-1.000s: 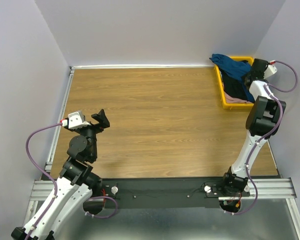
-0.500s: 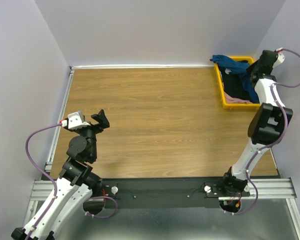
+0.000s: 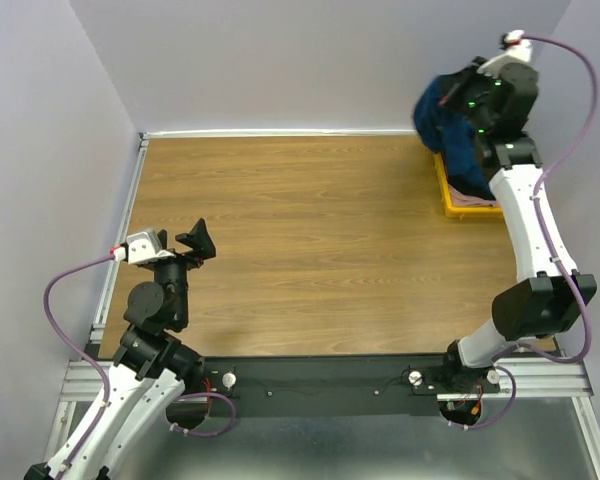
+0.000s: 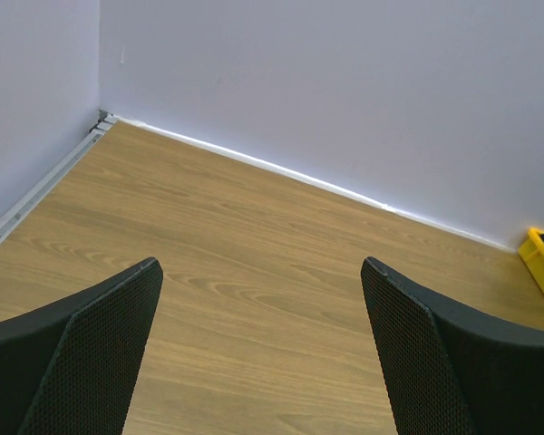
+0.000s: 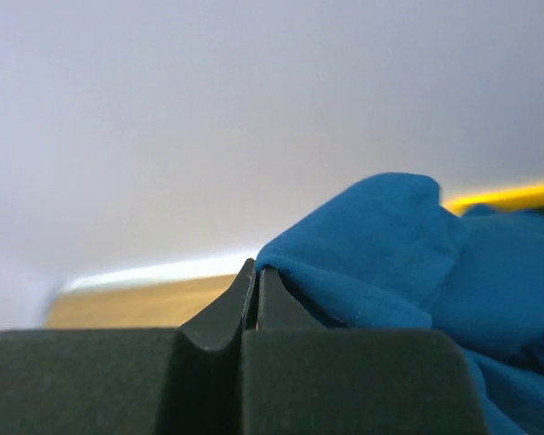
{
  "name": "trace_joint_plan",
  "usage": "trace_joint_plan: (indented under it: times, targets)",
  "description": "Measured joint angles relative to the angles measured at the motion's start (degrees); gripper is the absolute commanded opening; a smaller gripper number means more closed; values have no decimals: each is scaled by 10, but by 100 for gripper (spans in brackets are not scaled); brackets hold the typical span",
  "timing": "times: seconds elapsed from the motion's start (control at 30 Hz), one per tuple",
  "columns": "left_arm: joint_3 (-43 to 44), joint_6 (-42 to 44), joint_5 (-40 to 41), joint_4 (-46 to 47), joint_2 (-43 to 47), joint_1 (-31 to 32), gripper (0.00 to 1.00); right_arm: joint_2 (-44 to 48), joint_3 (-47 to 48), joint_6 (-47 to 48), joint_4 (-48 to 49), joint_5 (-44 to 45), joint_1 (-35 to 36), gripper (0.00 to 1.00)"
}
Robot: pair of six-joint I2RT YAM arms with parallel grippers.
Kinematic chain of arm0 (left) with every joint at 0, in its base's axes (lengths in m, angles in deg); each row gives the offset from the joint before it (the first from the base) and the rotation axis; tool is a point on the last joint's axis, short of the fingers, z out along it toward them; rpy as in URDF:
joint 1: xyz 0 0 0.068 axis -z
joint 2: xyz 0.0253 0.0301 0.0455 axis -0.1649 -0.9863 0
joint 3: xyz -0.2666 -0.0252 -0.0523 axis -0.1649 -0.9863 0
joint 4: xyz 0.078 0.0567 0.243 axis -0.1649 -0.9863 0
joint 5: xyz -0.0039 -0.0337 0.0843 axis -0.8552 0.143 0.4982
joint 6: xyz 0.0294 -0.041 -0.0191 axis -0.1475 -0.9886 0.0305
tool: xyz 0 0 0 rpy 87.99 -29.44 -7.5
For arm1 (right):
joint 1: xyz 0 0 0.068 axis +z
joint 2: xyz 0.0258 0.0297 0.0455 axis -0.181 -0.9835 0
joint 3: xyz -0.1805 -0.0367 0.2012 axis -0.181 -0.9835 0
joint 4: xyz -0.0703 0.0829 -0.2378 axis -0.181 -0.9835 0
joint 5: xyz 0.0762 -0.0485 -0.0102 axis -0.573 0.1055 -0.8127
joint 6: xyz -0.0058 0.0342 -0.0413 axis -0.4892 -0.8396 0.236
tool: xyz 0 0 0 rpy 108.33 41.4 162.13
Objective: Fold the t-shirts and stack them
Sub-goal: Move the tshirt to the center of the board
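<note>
The right gripper (image 3: 468,103) is pinching an edge of the blue shirt (image 3: 438,112), jaws pressed together on a thin fold. It is holding the shirt above the tray (image 3: 446,198) at the table's (image 3: 310,230) 2 o'clock corner. The shirt's tail is hanging into the tray, where a pink shirt (image 3: 472,203) is lying. The left gripper (image 3: 198,241) is hovering at 8 o'clock, spread and holding nothing.

The risk, as I judge it, is that so little cloth is being nipped that the shirt's weight may pull it free. The tail may also drag the pink shirt or the tray along.

The right wrist view is showing how slim that bite is. The top view is hiding the bite but showing the hanging bulk. The left wrist view is showing only table and the tray's corner at 3 o'clock.
</note>
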Motion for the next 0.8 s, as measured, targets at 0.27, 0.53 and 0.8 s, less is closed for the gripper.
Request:
trace_joint_plan:
  times: [0.27,0.53,0.8]
  targets:
    - [0,-3,-17,3,27,0,98,15,-1,-10,-2,-35,208,29]
    - [0,-10,-33,3,45,0,98,19,-109,-71,5,-101,349,84]
    - [0,-31,-49,2,25,0,98,52,-262,-57,-75,-40,351,79]
